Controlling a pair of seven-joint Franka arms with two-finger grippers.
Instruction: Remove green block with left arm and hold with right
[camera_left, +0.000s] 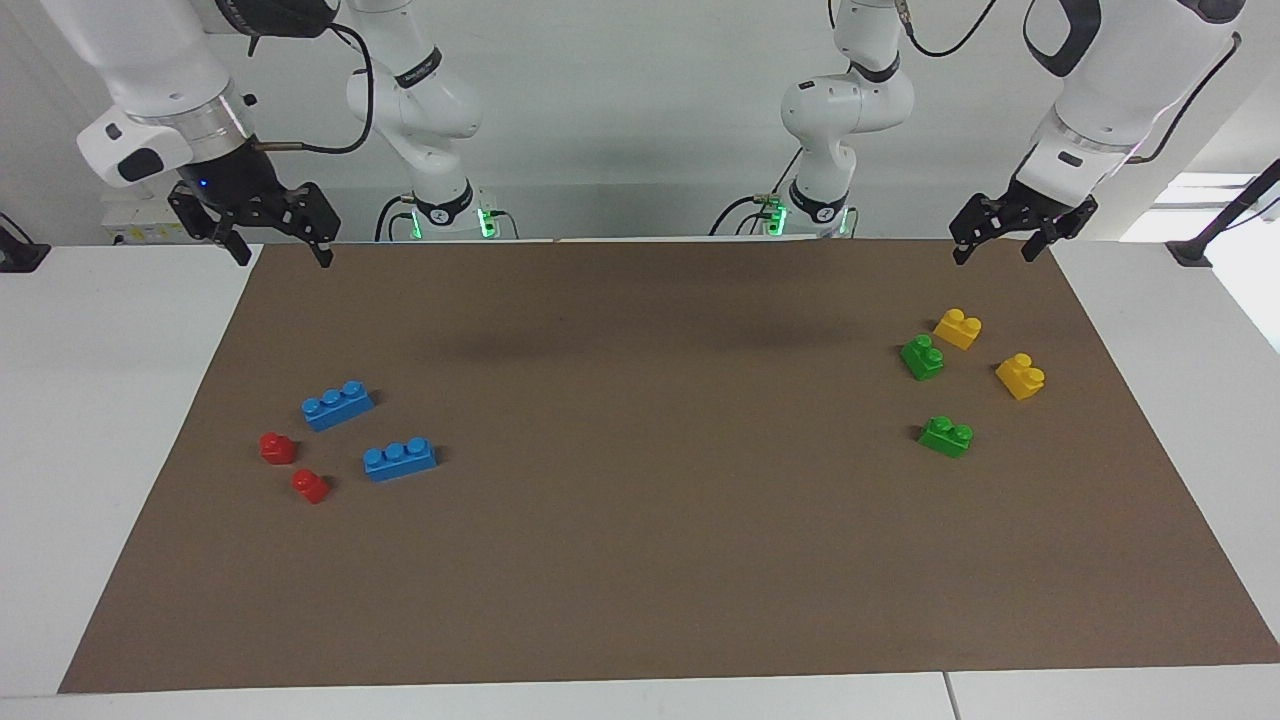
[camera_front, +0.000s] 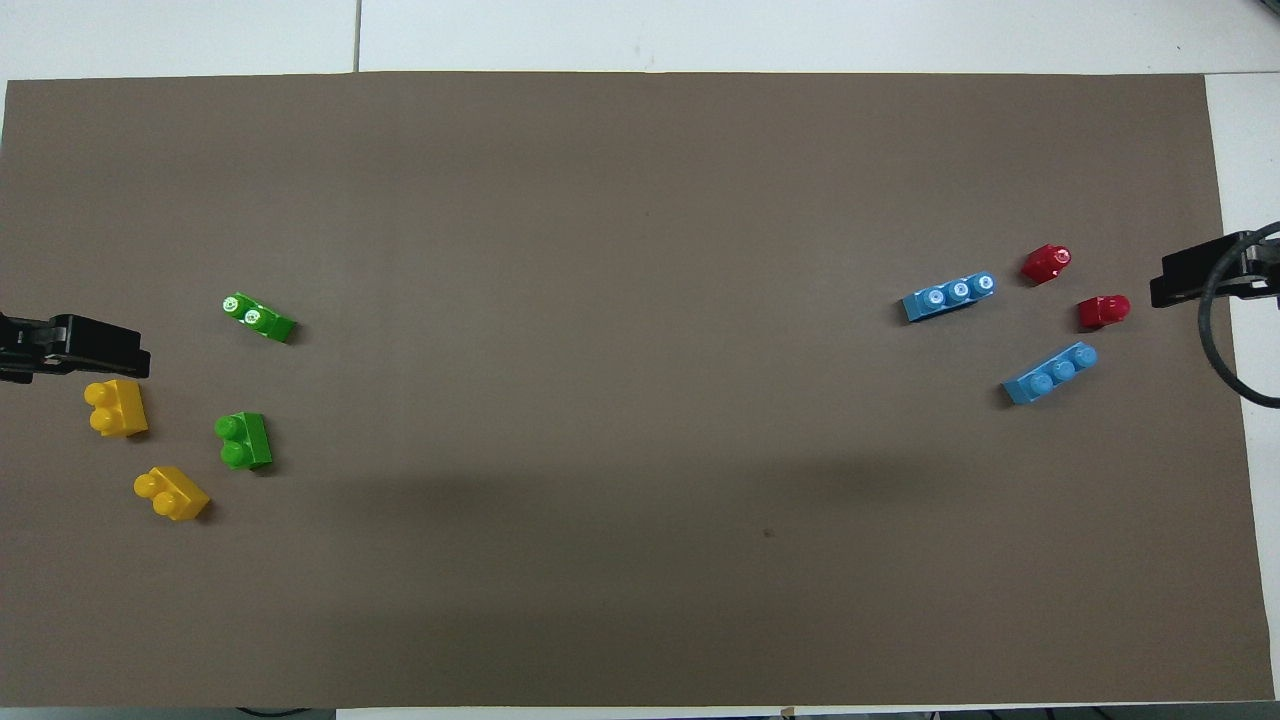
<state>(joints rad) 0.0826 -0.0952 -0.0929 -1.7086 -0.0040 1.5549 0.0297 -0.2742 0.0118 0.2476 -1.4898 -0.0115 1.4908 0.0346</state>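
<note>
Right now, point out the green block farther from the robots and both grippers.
farther green block (camera_left: 945, 437): facing view, its top
left gripper (camera_left: 1000, 244): facing view, between its fingertips
right gripper (camera_left: 283, 250): facing view, between its fingertips

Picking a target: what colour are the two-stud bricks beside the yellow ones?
Bright green, clearest in the facing view.

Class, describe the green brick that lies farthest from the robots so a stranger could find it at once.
Start at the brown mat and go to the left arm's end, where two yellow and two green bricks sit. The green brick lies apart from the other three, farther from the robots than the other green brick, which sits beside a yellow brick.
</note>
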